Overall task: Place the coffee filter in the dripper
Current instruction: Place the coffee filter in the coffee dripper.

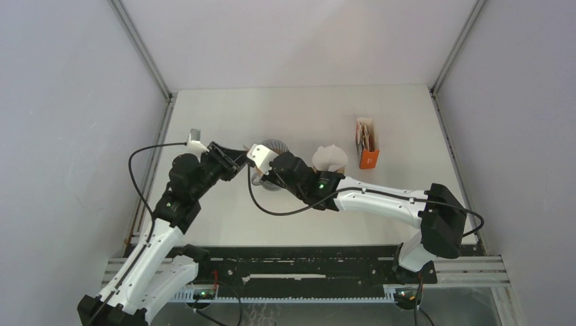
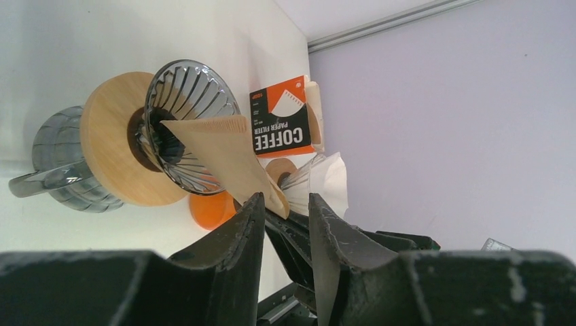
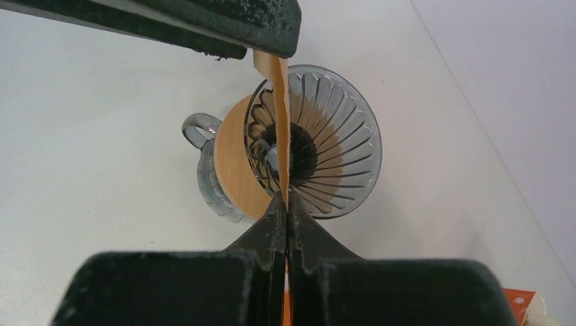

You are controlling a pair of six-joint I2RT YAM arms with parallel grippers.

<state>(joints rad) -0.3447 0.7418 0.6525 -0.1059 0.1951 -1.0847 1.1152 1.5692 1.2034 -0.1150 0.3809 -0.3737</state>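
Left wrist view: the left gripper is seen released, with a clear gap between its fingers. The brown coffee filter is folded flat and runs from the mouth of the dripper down into that gap. Its lower corner lies just beside the finger on the left of frame. Contact probably exists there, but it cannot be confirmed from this angle. The dripper is a ribbed glass cone in a wooden collar, set on a glass server with a handle, on the desk. Behind it an orange and black filter box is seen. A second dripper lined with a white filter is just below the box in frame.

Right wrist view: the right gripper is clenched on the coffee filter, which is pinched at its near edge and seen edge-on. The sheet is held across the dripper's mouth, with its middle over the cone's throat. It is not opened out or seated against the ribs. Its far edge meets the underside of the left gripper finger at the top of frame.

Top view: both grippers are met over the dripper, left of desk centre, so most of the cone is covered. The coffee filter cannot be made out here. The second dripper is placed just to the right. The filter box is beyond it, near the right wall.
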